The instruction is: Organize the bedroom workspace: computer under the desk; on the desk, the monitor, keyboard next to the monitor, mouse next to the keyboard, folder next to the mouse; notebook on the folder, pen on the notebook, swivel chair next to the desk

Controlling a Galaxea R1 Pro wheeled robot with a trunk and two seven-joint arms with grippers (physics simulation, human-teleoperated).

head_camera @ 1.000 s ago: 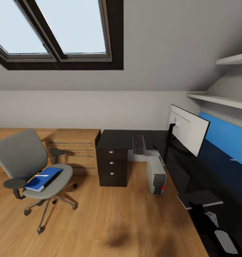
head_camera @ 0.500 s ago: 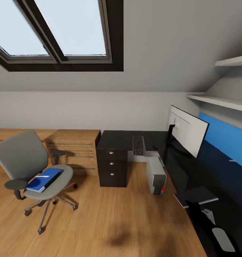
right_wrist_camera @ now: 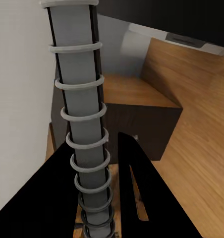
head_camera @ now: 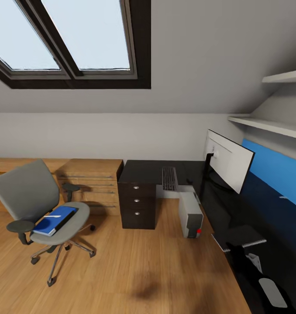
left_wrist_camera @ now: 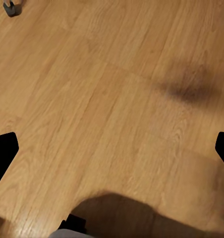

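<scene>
Three drawers: a dark unit with round silver knobs under the table's (head_camera: pixel 143 168) glossy black top, beside an oak chest (head_camera: pixel 91 174).
Monitor (head_camera: pixel 228 159): wide, flat, white-backed, upright on the table.
Keyboard (head_camera: pixel 169 178): slim, dark grey, flat on the table near the monitor.
Computer (head_camera: pixel 191 213): light grey box on the plank floor (left_wrist_camera: pixel 112 99), beside the table.
Chair (head_camera: pixel 30 196): grey upholstery, dark armrests, chrome star base, well apart from the table.
Folder (head_camera: pixel 55 219): flat, bright blue, on the chair seat, far from both grippers.
Notebook (head_camera: pixel 242 235): dark cover, wire spiral spine, at the table's near edge.
Right gripper (head_camera: pixel 246 259): pinching the notebook, spiral between its fingers.
Left gripper (left_wrist_camera: pixel 112 148): spread wide over bare floor.
</scene>
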